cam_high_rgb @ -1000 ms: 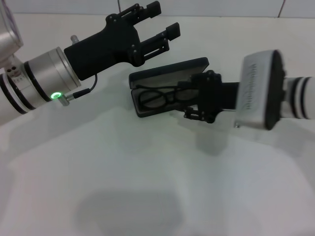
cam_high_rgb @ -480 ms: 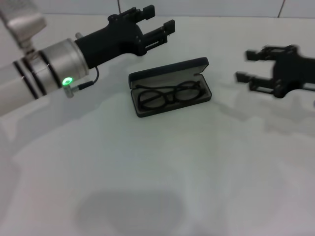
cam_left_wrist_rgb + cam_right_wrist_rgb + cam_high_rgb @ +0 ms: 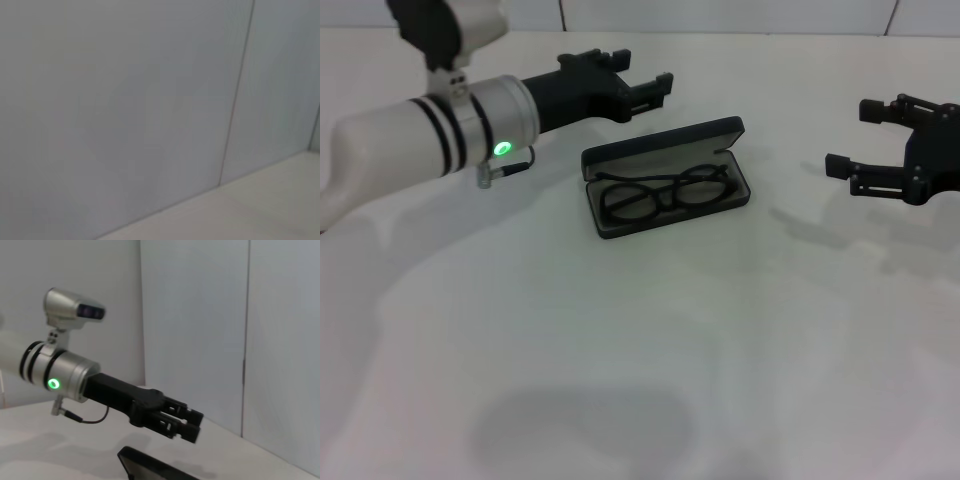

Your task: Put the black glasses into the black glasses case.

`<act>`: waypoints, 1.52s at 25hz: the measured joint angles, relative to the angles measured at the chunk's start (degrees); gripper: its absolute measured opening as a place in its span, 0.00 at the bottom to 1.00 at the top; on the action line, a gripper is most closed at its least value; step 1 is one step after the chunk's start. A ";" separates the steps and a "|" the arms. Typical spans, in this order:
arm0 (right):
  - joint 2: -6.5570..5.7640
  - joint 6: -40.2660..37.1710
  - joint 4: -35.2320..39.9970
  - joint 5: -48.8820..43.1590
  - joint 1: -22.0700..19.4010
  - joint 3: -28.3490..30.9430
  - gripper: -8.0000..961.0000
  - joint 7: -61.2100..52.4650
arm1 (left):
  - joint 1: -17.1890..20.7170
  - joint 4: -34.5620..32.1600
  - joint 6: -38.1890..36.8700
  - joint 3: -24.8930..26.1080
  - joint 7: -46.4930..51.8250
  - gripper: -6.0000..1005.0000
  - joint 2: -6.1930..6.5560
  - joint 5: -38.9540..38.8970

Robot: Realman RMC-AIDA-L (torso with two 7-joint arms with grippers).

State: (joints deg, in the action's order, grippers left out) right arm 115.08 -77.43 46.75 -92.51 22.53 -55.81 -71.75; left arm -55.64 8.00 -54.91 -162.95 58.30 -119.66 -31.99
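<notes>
The black glasses case lies open in the middle of the white table, lid tilted up at the back. Folded inside its grey tray are the black glasses. My left gripper hovers behind and left of the case, open and holding nothing. Far to the right of the case, my right gripper is also open and empty, its fingers pointing back toward the case. The right wrist view shows the left gripper above the edge of the case lid. The left wrist view shows only wall and a strip of the table.
The white table carries nothing else in view. A tiled wall rises right behind the table's far edge, close to the left gripper.
My right gripper has drawn back from over the case to the far right, leaving the glasses inside. The left arm has swung so that its gripper points more to the right.
</notes>
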 joint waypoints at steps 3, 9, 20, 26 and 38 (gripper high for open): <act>0.12 0.10 -0.02 -0.83 0.38 -0.01 0.85 0.07 | -1.00 -1.50 2.61 0.00 -0.04 0.71 -0.02 2.93; 0.22 0.13 -0.15 -0.92 0.65 -0.09 0.88 0.75 | -1.76 -3.39 6.95 0.01 -0.17 0.71 -0.17 6.27; 0.23 -0.13 -0.24 -0.92 1.18 -0.17 0.88 0.82 | 1.42 -5.54 6.76 -0.01 -5.15 0.71 -0.19 8.21; 0.31 -0.03 -0.27 -0.85 1.26 -0.69 0.88 0.82 | 3.12 -8.60 6.81 -0.02 -9.13 0.71 -0.22 8.52; 0.67 -9.22 -2.84 1.49 1.93 -2.11 0.88 10.07 | 8.80 -0.65 -36.16 0.86 -15.71 0.71 2.15 6.94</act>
State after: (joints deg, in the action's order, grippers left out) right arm 115.75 -86.65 43.91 -91.02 24.46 -57.92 -61.67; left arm -46.84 7.35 -91.07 -162.09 42.59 -117.51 -25.05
